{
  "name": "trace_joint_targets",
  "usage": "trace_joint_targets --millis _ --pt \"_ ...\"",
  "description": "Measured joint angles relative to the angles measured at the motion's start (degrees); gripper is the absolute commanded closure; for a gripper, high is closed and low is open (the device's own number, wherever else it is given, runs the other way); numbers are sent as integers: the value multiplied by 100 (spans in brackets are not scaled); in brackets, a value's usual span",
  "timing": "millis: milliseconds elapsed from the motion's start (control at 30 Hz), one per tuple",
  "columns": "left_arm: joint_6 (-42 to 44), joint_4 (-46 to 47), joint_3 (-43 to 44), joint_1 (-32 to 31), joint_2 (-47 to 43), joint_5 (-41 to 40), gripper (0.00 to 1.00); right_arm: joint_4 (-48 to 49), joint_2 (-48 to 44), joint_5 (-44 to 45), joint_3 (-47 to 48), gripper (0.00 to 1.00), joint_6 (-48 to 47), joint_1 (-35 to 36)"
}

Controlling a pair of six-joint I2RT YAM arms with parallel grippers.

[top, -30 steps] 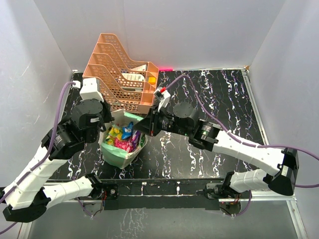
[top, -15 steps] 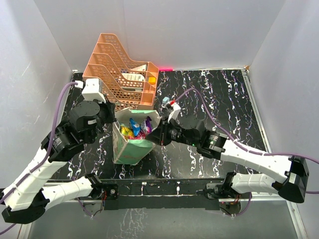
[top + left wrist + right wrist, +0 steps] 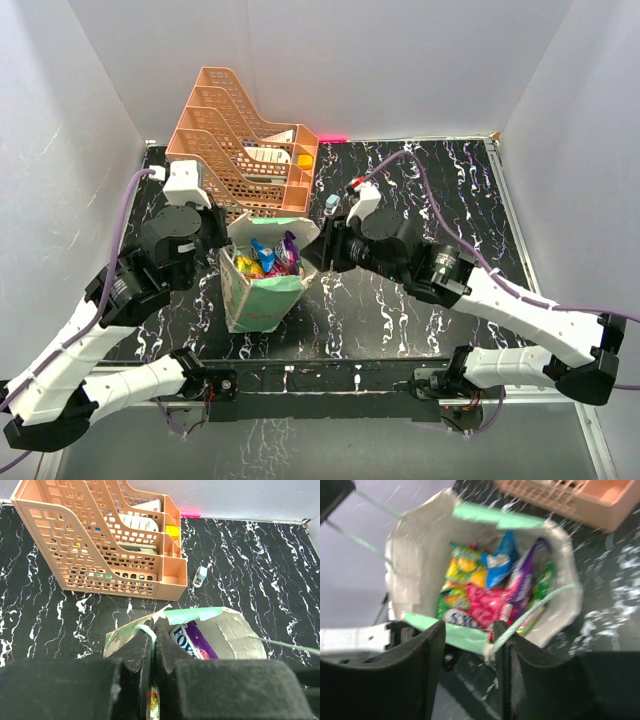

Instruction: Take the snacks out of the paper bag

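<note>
top external view: on the table (image 3: 450,200), before the orange lattice rack (image 3: 235,140) with pale items in it, the mint paper bag (image 3: 262,305) is stood upright. the snacks (image 3: 268,258) are all packed inside; none is out. the bag's handle is pinched by the closed left gripper (image 3: 153,632). the right gripper (image 3: 468,630) is poised at the mouth, jaws parted, empty. a descent onto one packet is judged next.
</note>
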Motion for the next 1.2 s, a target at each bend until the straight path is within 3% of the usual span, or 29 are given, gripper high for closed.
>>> trace_joint_targets --millis 267,433,567,667,1200 --pt "-111 -120 -153 0 -273 -7 100 -2271 944 1488 2376 41 -575 0" --pt "-175 -160 -155 0 -330 -4 100 -2872 1934 1810 3908 39 -826 238" --pt "-201 -199 -157 0 -356 -4 100 -3176 2531 2035 4586 41 -964 396" --pt "-238 -243 -160 0 -396 -4 100 -3279 2673 2124 4629 49 -1010 400" --pt "-435 -535 -227 0 -717 28 100 -2632 3366 1921 3014 58 -254 225"
